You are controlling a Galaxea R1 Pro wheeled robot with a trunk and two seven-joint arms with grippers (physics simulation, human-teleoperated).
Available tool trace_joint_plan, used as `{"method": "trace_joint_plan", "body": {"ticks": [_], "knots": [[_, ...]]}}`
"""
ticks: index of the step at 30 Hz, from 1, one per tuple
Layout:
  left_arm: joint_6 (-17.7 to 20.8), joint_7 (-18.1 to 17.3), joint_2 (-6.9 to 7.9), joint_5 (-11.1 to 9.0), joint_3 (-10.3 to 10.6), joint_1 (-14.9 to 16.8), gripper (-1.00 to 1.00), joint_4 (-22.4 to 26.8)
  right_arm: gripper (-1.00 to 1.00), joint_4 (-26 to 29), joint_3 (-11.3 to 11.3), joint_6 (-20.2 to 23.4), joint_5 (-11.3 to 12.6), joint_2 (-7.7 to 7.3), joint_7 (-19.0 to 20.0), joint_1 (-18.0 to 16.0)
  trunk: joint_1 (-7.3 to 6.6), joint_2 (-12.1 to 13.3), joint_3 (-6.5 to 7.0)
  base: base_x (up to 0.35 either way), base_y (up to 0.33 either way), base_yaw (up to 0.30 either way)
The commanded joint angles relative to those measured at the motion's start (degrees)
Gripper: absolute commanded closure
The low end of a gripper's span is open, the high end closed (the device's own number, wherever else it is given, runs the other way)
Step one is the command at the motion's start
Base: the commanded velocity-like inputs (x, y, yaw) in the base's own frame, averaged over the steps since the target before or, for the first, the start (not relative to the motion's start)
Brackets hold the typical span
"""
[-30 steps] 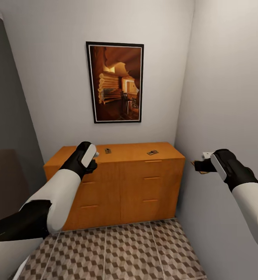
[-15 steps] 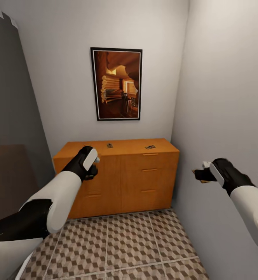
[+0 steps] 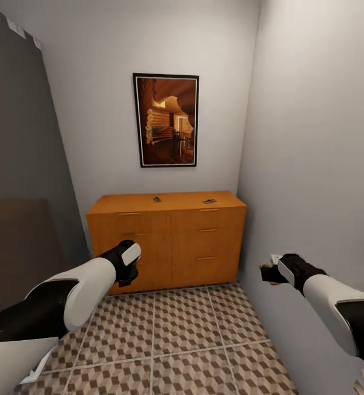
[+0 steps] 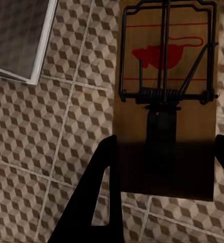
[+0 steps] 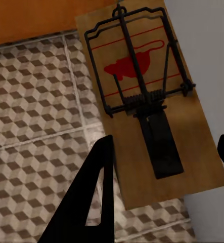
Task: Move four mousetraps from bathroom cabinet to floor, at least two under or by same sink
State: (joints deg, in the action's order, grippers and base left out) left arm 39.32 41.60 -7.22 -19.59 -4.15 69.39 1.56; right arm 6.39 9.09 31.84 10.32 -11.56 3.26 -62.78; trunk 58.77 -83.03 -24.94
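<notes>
Two mousetraps (image 3: 157,199) (image 3: 209,201) (cabinet (image 3: 168,241) top), both well in from the edges

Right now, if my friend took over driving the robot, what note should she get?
Left gripper is shut on a mousetrap. Right gripper is shut on another mousetrap.
Two more traps lie on top of the cabinet.
Done: two traps picked up.
Left: set all four on the tiled floor, at least two by the sink.
</notes>
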Motion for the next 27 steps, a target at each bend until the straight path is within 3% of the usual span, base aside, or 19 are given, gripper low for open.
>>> {"method": "trace_joint_plan", "body": {"ticks": [1, 4, 8, 12, 15, 16, 19, 20, 23, 24, 26, 27], "knots": [[-0.65, 0.01, 0.21, -0.08, -0.27, -0.52, 1.00, -0.18, 1.00, -1.30, 0.48, -0.83, 0.42, 0.05, 0.18, -0.03, -0.04, -0.05, -0.05, -0.347, 0.000, 0.000], [-2.89, -3.38, 1.67, -0.05, -0.25, -4.35, 1.00, -0.87, 1.00, -5.88, 0.48, -5.79, 0.29, 0.33, 0.45, 0.72, -0.04, -0.05, -0.05, -0.347, 0.000, 0.000], [-5.46, -7.74, 2.84, -0.07, -0.27, -8.52, 1.00, -1.03, 1.00, -7.40, 0.52, -9.27, -0.25, 0.45, 0.55, 3.51, -0.04, -0.05, -0.05, -0.347, 0.000, 0.000], [-12.03, -10.87, 3.34, -0.31, -0.31, -13.59, 1.00, -1.24, 1.00, -7.99, 0.50, -11.84, -3.68, 1.48, 0.61, 7.78, -0.04, -0.05, -0.05, -0.347, 0.000, 0.000], [-15.62, -11.62, 3.47, -0.37, -0.32, -17.29, 1.00, -1.25, 1.00, -8.09, 0.49, -13.66, -5.72, 2.69, 0.16, 8.85, -0.04, -0.05, -0.05, -0.347, 0.000, 0.000], [-16.97, -11.79, 3.53, -0.41, -0.33, -18.92, 1.00, -1.27, 1.00, -8.13, 0.49, -14.26, -6.48, 3.77, -0.16, 9.09, -0.04, -0.05, -0.05, -0.346, 0.000, 0.000], [-19.63, -11.86, 3.74, -0.44, -0.35, -21.29, 1.00, -1.29, 1.00, -8.20, 0.49, -14.66, -7.28, 5.08, -1.23, 9.32, -0.04, -0.05, -0.05, -0.347, 0.000, 0.000], [-22.26, -11.72, 3.82, -0.44, -0.35, -22.83, 1.00, -1.29, 1.00, -8.22, 0.49, -14.84, -7.51, 5.52, -2.39, 9.40, -0.04, -0.05, -0.05, -0.346, 0.000, 0.000], [-26.19, -11.45, 3.93, -0.42, -0.40, -25.33, 1.00, -1.30, 1.00, -8.23, 0.49, -14.93, -7.64, 5.74, -3.23, 9.86, -0.04, -0.05, -0.04, -0.255, 0.000, 0.086], [-30.31, -11.16, 4.62, -0.54, -0.44, -27.67, 1.00, -1.30, 1.00, -8.23, 0.48, -14.96, -7.67, 5.82, -3.55, 10.17, -0.04, -0.05, -0.02, -0.022, 0.000, 0.254], [-30.61, -11.16, 4.86, -0.57, -0.46, -27.98, 1.00, -1.30, 1.00, -8.23, 0.48, -14.96, -7.68, 5.86, -3.58, 10.19, -0.04, -0.05, 0.02, -0.016, 0.000, 0.259], [-30.97, -11.24, 5.19, -2.17, -0.49, -28.39, 1.00, -1.30, 1.00, -8.22, 0.49, -14.96, -7.68, 5.97, -3.67, 10.21, -0.04, -0.05, 0.03, -0.006, 0.000, 0.266]]}}
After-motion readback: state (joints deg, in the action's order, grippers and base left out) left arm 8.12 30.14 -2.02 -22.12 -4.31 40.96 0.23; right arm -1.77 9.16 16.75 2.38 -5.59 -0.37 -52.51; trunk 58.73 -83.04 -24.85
